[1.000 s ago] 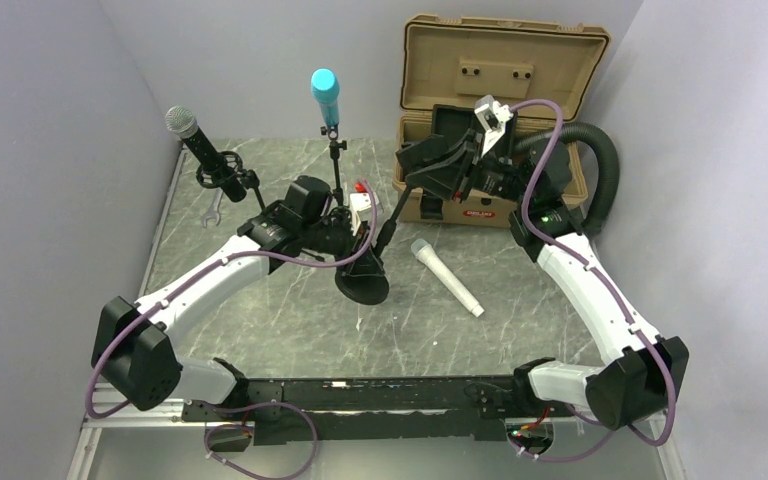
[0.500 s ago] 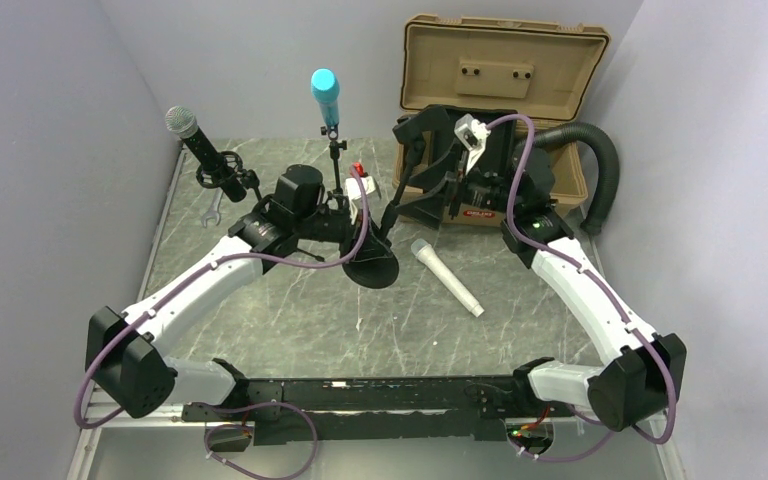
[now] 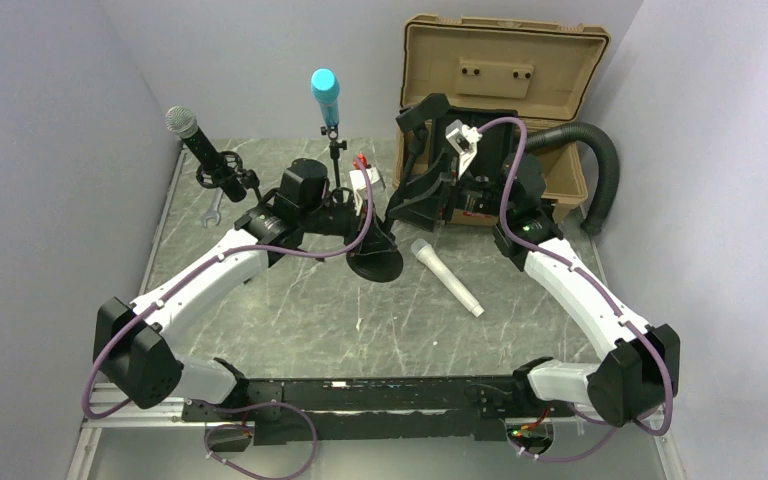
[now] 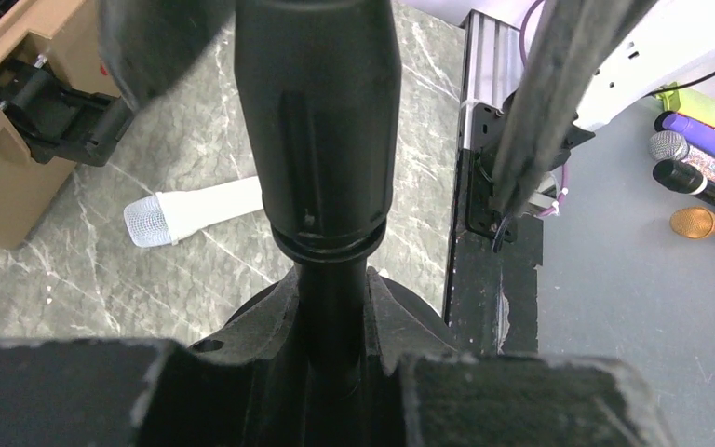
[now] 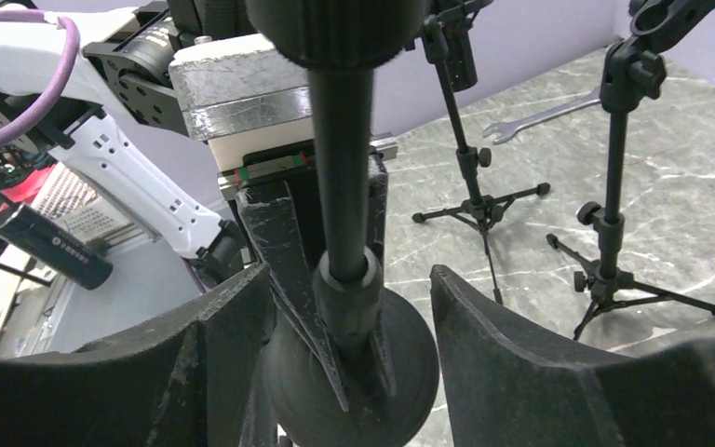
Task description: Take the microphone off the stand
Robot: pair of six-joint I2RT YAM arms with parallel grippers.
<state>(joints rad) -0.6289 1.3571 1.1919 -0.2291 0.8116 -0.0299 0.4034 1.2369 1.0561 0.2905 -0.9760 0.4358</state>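
In the last second the stand (image 3: 375,262) has tipped more upright, its base shifting right. My left claw (image 4: 333,372) clamps its lower pole; my right claw (image 5: 352,317) gapes around the pole, not touching. The white microphone (image 3: 447,278) lies on the worktop (image 3: 290,310) just right of the base, head toward it, nearer my right arm.

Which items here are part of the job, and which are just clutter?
In use: round-base stand, left gripper clamping it, right gripper open around its pole, white microphone (probably).
Lying about: wrench, tan case, black hose, grey-headed microphone, blue microphone.
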